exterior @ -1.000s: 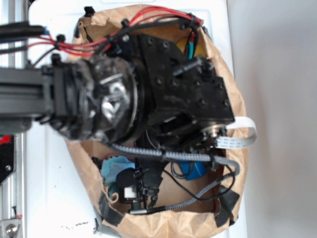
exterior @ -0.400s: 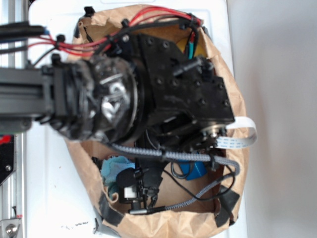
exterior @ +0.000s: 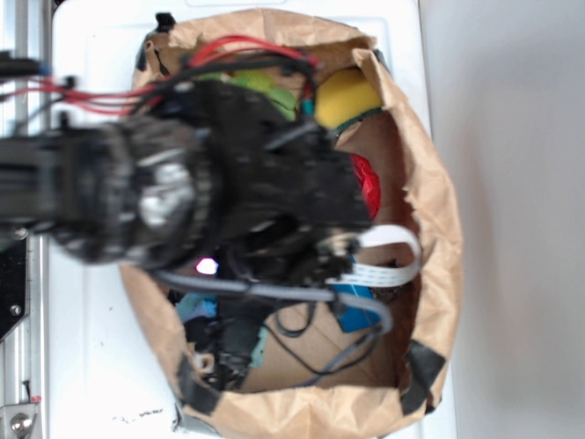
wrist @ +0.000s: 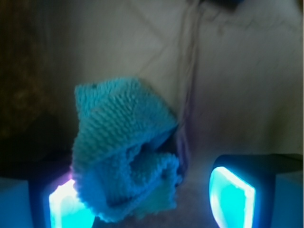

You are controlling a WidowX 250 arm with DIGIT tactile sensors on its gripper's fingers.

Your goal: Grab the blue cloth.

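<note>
Gripper point(wrist: 152, 197) jaws wide open, blue cloth point(wrist: 124, 166) bunched between them, against the left finger point(wrist: 66, 206), clear of the right.

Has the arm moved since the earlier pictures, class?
Yes. Against the paper bag, the arm has shifted left, uncovering the yellow thing and red ball near the bag's top right. The cloth sits by the left finger.
</note>
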